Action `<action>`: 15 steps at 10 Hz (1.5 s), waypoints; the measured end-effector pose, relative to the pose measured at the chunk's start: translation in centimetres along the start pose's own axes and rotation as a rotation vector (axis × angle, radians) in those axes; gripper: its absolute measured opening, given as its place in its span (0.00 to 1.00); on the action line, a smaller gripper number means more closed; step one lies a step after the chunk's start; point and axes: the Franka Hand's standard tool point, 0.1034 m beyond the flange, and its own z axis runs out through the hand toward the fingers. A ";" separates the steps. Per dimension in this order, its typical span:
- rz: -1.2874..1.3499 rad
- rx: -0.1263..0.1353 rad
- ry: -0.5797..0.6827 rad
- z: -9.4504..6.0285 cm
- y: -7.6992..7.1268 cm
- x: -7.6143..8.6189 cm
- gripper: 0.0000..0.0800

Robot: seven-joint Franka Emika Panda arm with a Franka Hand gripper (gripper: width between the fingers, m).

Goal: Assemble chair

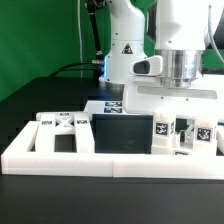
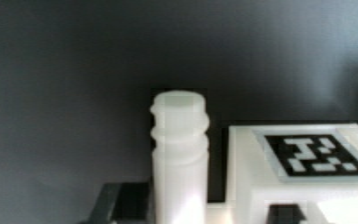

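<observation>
In the exterior view we are seeing the white arm [image 1: 172, 40] hanging down from the upper right of the frame. Its pincer [image 1: 184, 128] is sitting low, in among the white chair pieces [image 1: 200, 132] at the right of the frame. From here we are not seeing its fingers well, because the pieces are standing in front of them. A long low white rail [image 1: 100, 160] is running across the lower part of the frame, on the dark desk [image 1: 30, 100]. Just behind the rail, at the lower left, a ladder frame [image 1: 58, 132] of the chair is lying with black-and-white tags on it. In the middle of the frame, between that frame and the pieces at the right, a dark square patch [image 1: 120, 133] is showing. We cannot tell what it is. A green cloth [image 1: 40, 30] is hanging at the upper left.

In the wrist view we are looking at a round white post [image 2: 179, 150] of the chair. Just beside it a white block [image 2: 247, 185] is standing, with a black-and-white tag [image 2: 311, 157] on its face. We cannot tell if the post and the block are touching. A grey finger [image 2: 119, 200] of the pincer is showing right next to the post. The pincer is pressed together and is pinching the post. The dark desk is lying behind them.
</observation>
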 end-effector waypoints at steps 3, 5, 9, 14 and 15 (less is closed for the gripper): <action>-0.023 0.010 -0.037 -3.4 0.1 0.5 0.31; -0.050 0.025 -0.062 -6.1 0.3 1.0 0.31; -0.052 0.024 -0.084 -6.7 0.7 1.0 0.31; -0.104 -0.034 -0.569 -8.1 1.8 -0.3 0.31; -0.106 -0.049 -0.656 -7.9 2.0 -0.3 0.31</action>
